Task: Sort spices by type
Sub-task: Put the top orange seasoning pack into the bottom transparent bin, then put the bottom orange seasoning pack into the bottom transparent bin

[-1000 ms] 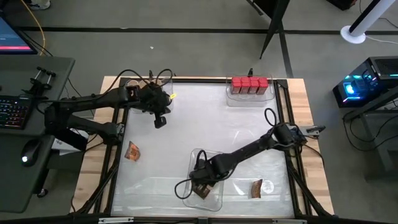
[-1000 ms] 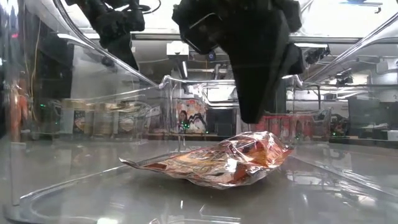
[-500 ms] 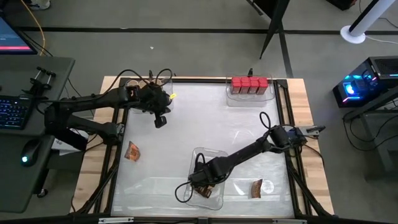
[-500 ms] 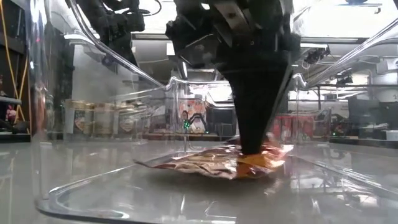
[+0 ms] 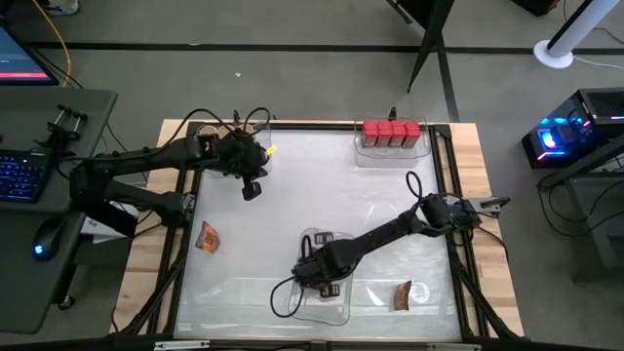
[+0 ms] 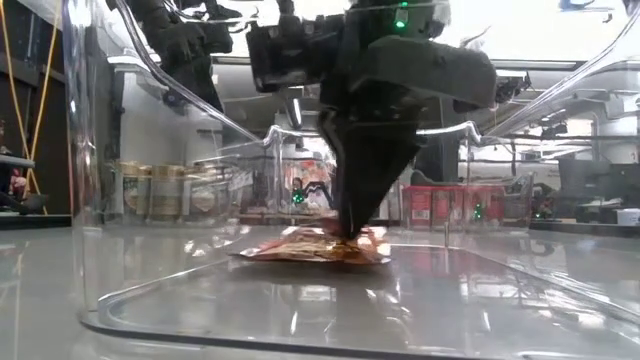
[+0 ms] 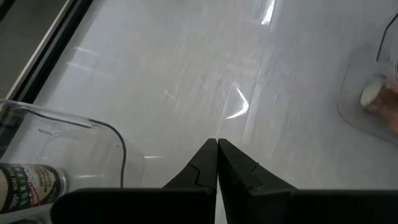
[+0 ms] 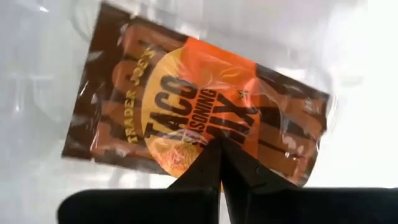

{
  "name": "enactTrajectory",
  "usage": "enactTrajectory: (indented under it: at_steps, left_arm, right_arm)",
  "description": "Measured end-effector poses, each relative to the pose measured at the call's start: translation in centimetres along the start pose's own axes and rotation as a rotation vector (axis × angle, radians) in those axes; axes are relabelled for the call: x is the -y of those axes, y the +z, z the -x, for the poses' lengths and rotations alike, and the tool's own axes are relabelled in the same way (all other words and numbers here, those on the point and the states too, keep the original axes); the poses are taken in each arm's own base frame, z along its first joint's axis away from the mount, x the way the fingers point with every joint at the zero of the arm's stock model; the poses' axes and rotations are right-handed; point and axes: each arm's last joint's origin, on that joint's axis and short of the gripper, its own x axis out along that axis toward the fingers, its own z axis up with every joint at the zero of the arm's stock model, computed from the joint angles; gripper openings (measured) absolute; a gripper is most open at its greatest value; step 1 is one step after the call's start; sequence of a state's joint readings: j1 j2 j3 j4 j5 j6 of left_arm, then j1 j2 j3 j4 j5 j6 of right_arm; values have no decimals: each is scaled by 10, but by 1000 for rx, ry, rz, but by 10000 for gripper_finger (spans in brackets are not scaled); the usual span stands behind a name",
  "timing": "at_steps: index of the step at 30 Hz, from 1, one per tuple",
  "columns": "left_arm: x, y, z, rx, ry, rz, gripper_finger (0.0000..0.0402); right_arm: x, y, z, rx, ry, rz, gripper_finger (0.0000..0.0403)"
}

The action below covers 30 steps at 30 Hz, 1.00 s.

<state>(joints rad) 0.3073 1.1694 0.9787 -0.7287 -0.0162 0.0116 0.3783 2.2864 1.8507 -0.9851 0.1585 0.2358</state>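
The right tool (image 6: pixel 352 232) is closed, its tips pressed down on a foil packet (image 8: pixel 199 118) that lies flat in the clear tray (image 5: pixel 341 310) at the worktop's (image 5: pixel 322 195) near edge; whether the packet is gripped cannot be told. The left tool (image 7: pixel 217 144) is closed on nothing, held over bare worktop beside a tray of jars (image 6: pixel 165 190). Two more packets (image 5: pixel 208 236) lie outside trays, and red containers (image 5: pixel 391 132) sit in the far tray.

Brown foil packet (image 8: pixel 196 115) — orange disc; red boxes (image 5: pixel 391 132) — clear tray (image 5: pixel 390 149).
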Motion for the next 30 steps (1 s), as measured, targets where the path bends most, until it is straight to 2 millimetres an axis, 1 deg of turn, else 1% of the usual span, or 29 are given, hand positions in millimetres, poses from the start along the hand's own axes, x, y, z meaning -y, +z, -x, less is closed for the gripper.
enactTrajectory:
  at_steps: [3, 6, 12, 15, 17, 19, 21, 25, 28, 30]
  left_arm:
    - [0, 0, 0, 0, 0, 0, 0]
    - [0, 0, 0, 0, 0, 0, 0]
    - [0, 0, 0, 0, 0, 0, 0]
    - [0, 0, 0, 0, 0, 0, 0]
    - [0, 0, 0, 0, 0, 0, 0]
    - [0, 0, 0, -2, 0, 0, 0]
    - [0, -1, 0, -7, 0, 0, 0]
    - [0, -1, 0, -9, 0, 0, 0]
    - [0, -1, 0, -9, 0, 0, 0]
    - [0, -1, 0, -9, -1, 0, 0]
  right_arm:
    - [3, 3, -1, 26, -17, 104, 0]
    - [6, 4, -1, 34, -43, 130, 0]
    - [8, 4, 4, 43, -45, 38, 0]
    - [10, 6, 16, 61, -41, -11, 0]
    - [11, 8, 31, 76, -37, -54, 0]
    - [14, 7, 51, 87, -48, -123, 0]
    - [19, 3, 75, 95, -62, -258, 0]
    - [25, -18, 120, 80, -65, -597, 0]
    - [13, -38, 140, 54, -56, -817, 9]
    - [0, -52, 155, 27, -46, -924, 31]
